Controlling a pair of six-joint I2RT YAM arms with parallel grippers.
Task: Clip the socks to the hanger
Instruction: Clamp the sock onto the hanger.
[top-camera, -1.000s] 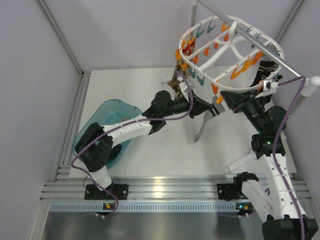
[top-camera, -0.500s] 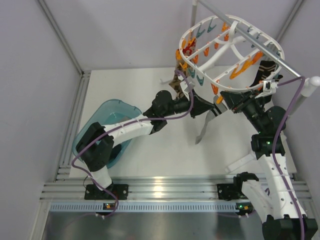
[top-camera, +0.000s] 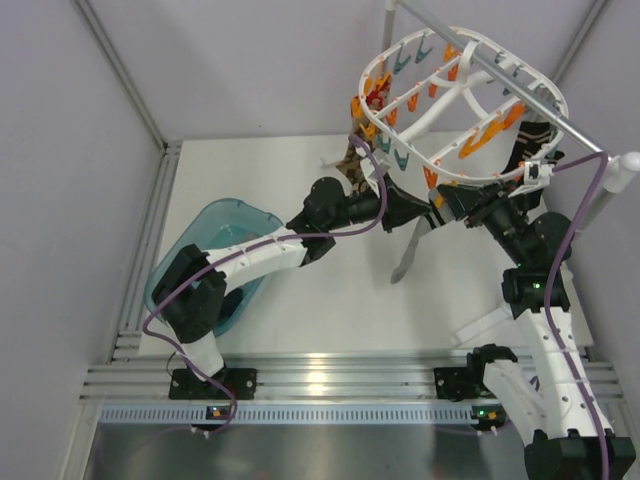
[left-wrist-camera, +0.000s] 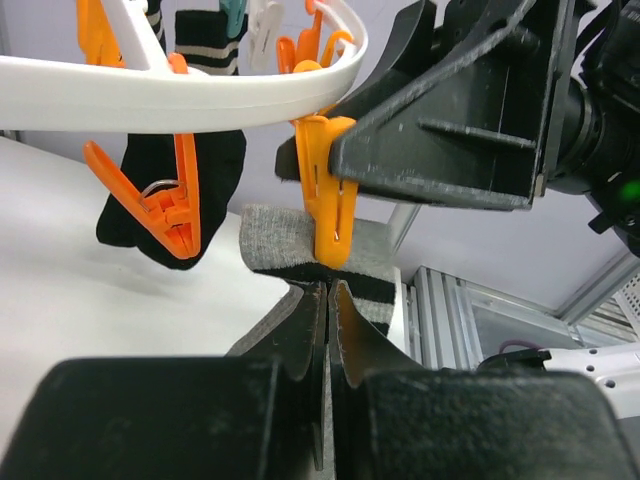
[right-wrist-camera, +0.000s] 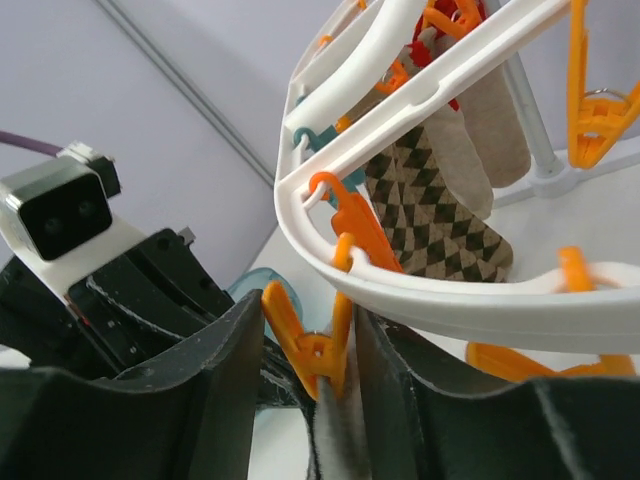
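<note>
The white oval hanger (top-camera: 545, 92) hangs from a rod at the back right, with orange and teal pegs. My left gripper (top-camera: 418, 215) is shut on a grey sock (top-camera: 405, 258) with a black band and holds its top edge up at an orange peg (left-wrist-camera: 328, 205) under the ring (left-wrist-camera: 200, 92). In the left wrist view the jaws (left-wrist-camera: 328, 292) pinch the sock (left-wrist-camera: 275, 232). My right gripper (top-camera: 443, 203) straddles that peg (right-wrist-camera: 322, 352), its fingers against both handles; the sock (right-wrist-camera: 336, 440) sits in the peg's mouth. A zigzag sock (right-wrist-camera: 432, 212) and a black striped sock (left-wrist-camera: 168, 190) hang clipped.
A translucent teal tub (top-camera: 215, 228) stands at the left by my left arm. The metal rod (top-camera: 500, 68) and its stand (top-camera: 625, 165) run along the right. Aluminium rails (top-camera: 300, 380) line the near edge, frame posts (top-camera: 120, 70) the left.
My left gripper has crept slightly up toward the ring. The grey sock has risen a little with the left gripper.
</note>
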